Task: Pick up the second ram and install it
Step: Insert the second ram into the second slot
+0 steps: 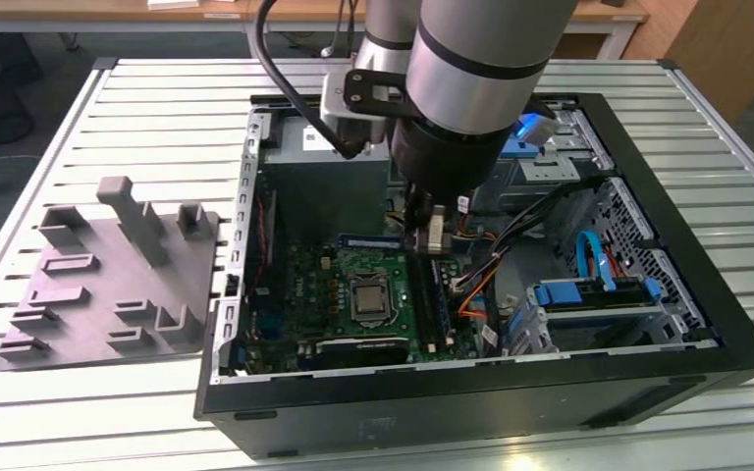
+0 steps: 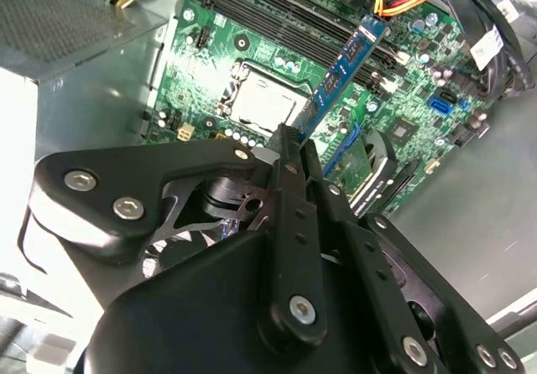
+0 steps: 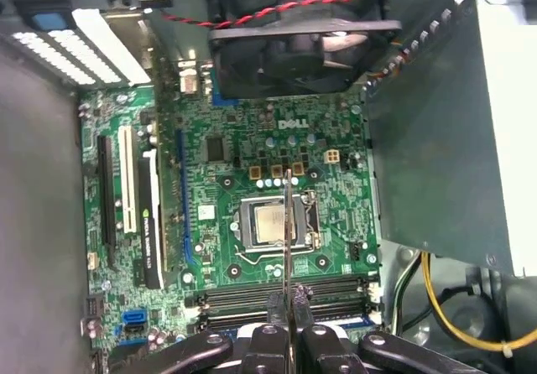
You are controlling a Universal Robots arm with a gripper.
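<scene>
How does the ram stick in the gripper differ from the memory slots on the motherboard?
The second ram is blue-green; the memory slots are black. The second ram is clamped in the gripper; the memory slots sit fixed on the motherboard. Both are long and narrow.

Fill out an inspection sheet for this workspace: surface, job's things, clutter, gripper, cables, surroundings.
Surface: slatted metal table carrying an open computer case.
Job's things: second ram held over the motherboard, not yet seated in the memory slots.
Clutter: grey fixture tray on the table beside the case, on the exterior view's left.
Gripper: gripper shut on the second ram, down inside the case.
Cables: orange and black wire bundle inside the case close to the gripper; yellow wires past the motherboard's edge.
Surroundings: wooden furniture behind the table.
</scene>
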